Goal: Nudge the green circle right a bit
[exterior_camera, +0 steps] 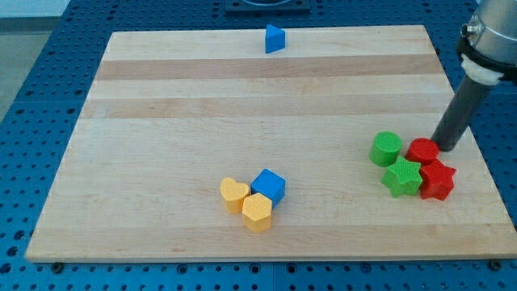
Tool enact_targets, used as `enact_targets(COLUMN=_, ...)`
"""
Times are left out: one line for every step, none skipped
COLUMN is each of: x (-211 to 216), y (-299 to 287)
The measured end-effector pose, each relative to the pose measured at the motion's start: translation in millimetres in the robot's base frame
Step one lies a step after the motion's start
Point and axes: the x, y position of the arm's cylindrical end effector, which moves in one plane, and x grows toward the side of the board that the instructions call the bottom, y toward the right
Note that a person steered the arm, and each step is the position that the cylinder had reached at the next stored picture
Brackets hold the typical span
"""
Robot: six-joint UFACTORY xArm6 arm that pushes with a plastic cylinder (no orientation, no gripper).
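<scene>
Green circle [386,149] near desk [242,97] right edge, just left of red circle [422,150]. Your tip [443,149] beside red circle, wrong side. No gripper fitted; nudge not yet started.

Pale wood board [161,121] on blue, apparently perforated base [32,81]; even light.

View: single camera, raised, apparently beyond the bottom edge of the wooden board [161,97].
Facing: obliquely downward.
Range: moderate.
</scene>
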Motion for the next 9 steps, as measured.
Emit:
enact_targets(x=9, y=-12)
enact_targets(x=10, y=-32)
enact_targets(x=10, y=-51)
enact_targets(x=10, y=-64)
enact_targets(x=10, y=-75)
enact_targets(x=10, y=-91)
enact_targets(x=10, y=-95)
enact_targets(x=8, y=-109)
enact_targets(x=8, y=-129)
